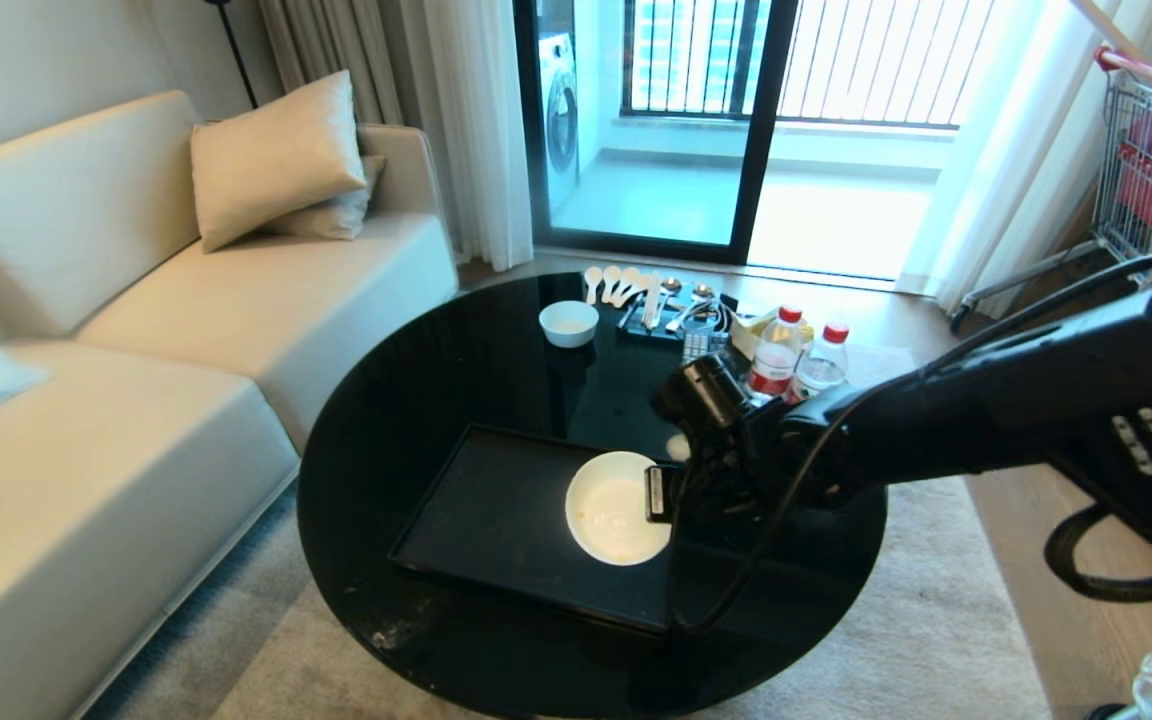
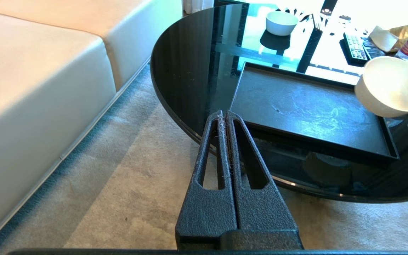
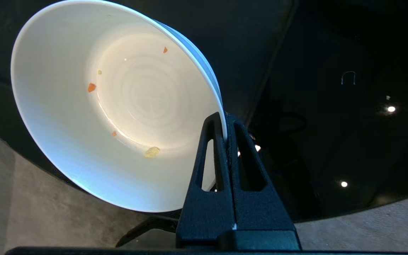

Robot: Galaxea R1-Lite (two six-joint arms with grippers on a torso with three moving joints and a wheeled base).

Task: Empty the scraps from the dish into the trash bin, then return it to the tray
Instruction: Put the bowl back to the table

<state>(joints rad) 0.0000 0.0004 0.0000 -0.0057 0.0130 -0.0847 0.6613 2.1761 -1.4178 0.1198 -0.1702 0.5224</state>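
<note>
The right gripper [image 3: 227,132] is clamped on the rim of the bowl [image 1: 616,505], held tilted over the tray's [image 1: 496,500] right part. Only a few scraps [image 3: 91,87] are left inside (emptying looks done). The bowl should be levelled before being lowered flat onto the tray. The arm is stretched in from the right; the left gripper [image 2: 225,118] is parked, closed, beside the table [image 1: 436,380].

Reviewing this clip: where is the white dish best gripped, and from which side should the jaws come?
Grip the thin rim of the dish, one jaw inside the wall and one outside, coming from its right edge. The bowl is deep and too wide to span, so only the rim offers a pinch. The right gripper already holds it this way, above the tray.
</note>
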